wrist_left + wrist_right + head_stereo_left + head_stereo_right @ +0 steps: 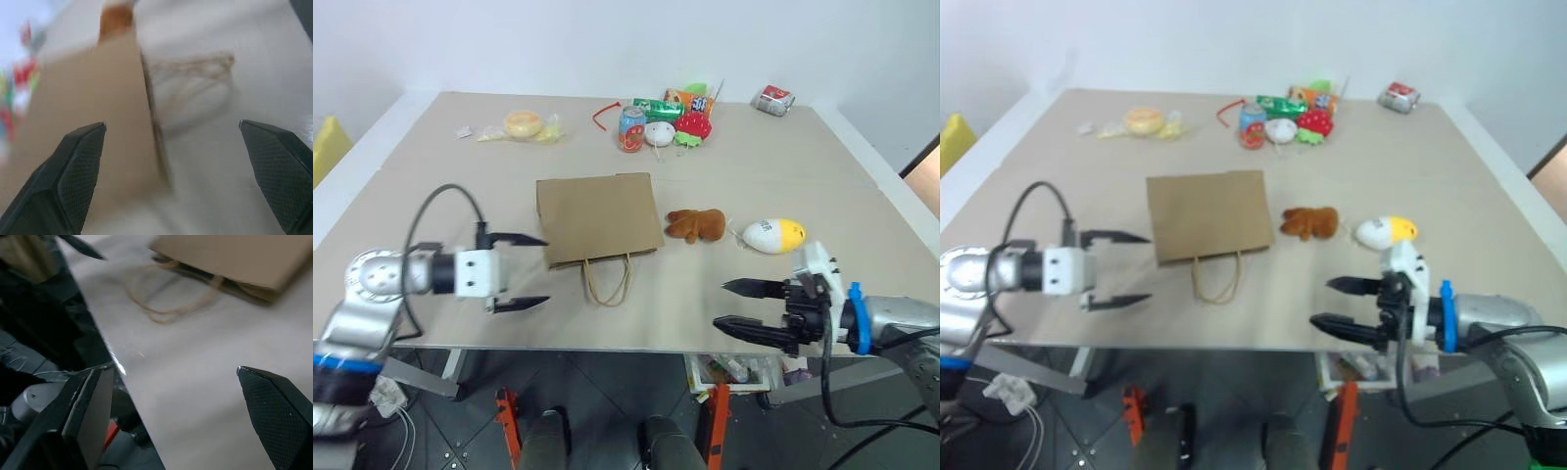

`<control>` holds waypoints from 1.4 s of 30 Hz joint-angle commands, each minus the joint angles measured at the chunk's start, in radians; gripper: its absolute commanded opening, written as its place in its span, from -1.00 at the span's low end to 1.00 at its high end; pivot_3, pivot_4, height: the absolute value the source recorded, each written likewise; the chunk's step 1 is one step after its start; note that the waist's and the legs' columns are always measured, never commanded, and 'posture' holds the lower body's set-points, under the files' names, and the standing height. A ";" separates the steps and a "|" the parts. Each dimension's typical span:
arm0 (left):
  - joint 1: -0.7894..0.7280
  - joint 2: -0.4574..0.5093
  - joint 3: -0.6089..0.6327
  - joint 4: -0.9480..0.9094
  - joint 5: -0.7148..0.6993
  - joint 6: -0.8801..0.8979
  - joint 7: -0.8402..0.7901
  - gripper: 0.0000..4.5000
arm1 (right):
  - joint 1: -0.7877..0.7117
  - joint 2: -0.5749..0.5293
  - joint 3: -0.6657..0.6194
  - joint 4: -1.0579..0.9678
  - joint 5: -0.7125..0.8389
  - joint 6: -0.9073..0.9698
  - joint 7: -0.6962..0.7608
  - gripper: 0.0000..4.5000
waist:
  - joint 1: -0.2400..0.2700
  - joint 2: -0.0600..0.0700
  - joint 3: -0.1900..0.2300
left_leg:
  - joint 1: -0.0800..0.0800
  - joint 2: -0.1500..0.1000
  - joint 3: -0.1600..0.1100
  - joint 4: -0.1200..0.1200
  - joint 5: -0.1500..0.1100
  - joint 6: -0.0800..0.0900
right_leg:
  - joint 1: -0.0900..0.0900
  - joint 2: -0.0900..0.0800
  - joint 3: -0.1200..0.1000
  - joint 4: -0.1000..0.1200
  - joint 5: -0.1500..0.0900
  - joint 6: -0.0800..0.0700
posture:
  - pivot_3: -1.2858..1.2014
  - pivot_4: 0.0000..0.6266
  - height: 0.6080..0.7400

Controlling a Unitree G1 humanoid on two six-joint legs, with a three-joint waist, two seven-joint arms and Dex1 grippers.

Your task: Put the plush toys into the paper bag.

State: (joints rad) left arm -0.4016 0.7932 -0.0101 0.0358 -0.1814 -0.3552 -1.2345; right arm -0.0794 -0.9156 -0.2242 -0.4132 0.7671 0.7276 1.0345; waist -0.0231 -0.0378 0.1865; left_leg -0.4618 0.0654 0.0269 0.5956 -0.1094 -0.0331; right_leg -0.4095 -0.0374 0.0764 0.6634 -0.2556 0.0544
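Left eye view: both tools, left tool (520, 271) and right tool (736, 305), gape empty; brown plush toy (696, 225) lies beside the flat paper bag (598, 217), probably light, squashy, best pinched mid-body

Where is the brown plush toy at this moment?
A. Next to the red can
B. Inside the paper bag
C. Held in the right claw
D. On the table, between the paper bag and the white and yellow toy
D: the brown plush toy lies on the table, between the flat paper bag and the white and yellow toy.
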 commanded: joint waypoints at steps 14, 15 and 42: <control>-0.286 -0.175 -0.203 0.323 0.053 -0.316 -0.096 1.00 | -0.011 0.064 0.009 -0.122 0.045 0.001 -0.097 0.94 | 0.000 0.000 0.000 | -0.001 0.000 -0.001 0.006 0.001 0.002 | 0.003 0.001 0.001 0.000 0.003 0.005 | 0.03 -0.52 1.00; -0.295 -0.183 -0.206 0.339 0.060 -0.322 -0.096 1.00 | -0.010 0.066 0.009 -0.118 0.044 0.000 -0.098 0.94 | 0.000 0.000 0.000 | -0.001 0.000 -0.001 0.006 0.001 0.002 | 0.003 0.001 0.001 0.000 0.003 0.005 | 0.03 -0.52 1.00; -0.427 -0.322 -0.231 0.516 0.054 -0.323 -0.069 -0.96 | 0.015 0.095 -0.008 -0.146 0.057 -0.001 -0.145 1.00 | 0.000 0.000 0.000 | -0.001 0.000 -0.001 0.007 0.002 0.003 | 0.003 0.002 0.002 0.000 0.005 0.006 | 0.03 -0.52 1.00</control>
State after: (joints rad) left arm -0.7990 0.4865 -0.2681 0.5992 -0.0532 -0.7470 -1.3001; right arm -0.0727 -0.8308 -0.1993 -0.5214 0.8021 0.7370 0.9037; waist -0.0232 -0.0380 0.1864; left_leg -0.4631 0.0656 0.0260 0.6026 -0.1074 -0.0297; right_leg -0.4066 -0.0356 0.0782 0.6638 -0.2508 0.0605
